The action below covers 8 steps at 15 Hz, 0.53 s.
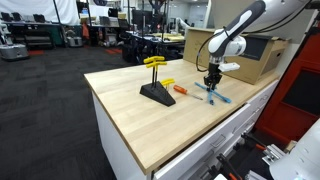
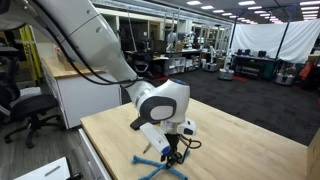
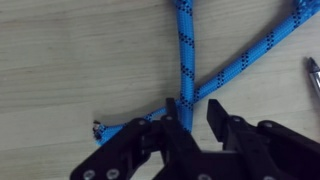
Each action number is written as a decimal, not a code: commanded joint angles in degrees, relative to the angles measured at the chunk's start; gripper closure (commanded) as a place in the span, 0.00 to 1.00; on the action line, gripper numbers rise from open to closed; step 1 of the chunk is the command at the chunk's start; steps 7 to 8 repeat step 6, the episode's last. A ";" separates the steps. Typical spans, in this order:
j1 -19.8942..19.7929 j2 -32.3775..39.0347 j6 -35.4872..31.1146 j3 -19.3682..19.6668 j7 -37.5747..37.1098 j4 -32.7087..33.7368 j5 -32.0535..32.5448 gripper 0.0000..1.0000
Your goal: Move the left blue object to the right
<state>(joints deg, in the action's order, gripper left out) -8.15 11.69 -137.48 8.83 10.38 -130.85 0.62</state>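
Two thin blue pieces with black flecks, rope-like up close, lie crossed on the wooden table. One (image 3: 184,50) runs down from the top. The other (image 3: 245,62) runs from upper right to lower left and ends in a frayed tip. They show as thin blue lines in both exterior views (image 1: 217,96) (image 2: 150,163). My gripper (image 3: 198,118) is low over the crossing, its fingers apart. The crossing lies by the left finger. It also shows in both exterior views (image 1: 212,80) (image 2: 172,152). I cannot tell whether the fingers touch the blue pieces.
An orange-handled screwdriver (image 1: 180,90) lies next to the blue pieces; a metal tip (image 3: 313,78) shows at the wrist view's right edge. A black stand with yellow-handled tools (image 1: 155,92) stands nearby. A cardboard box (image 1: 262,58) sits at the table's back.
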 commanded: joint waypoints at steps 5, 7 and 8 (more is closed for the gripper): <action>-0.01 -14.01 1.78 0.02 -2.29 -3.87 3.58 0.03; 0.01 -15.94 2.39 -0.09 -2.59 -4.24 4.32 0.00; 0.01 -15.94 2.39 -0.09 -2.59 -4.24 4.32 0.00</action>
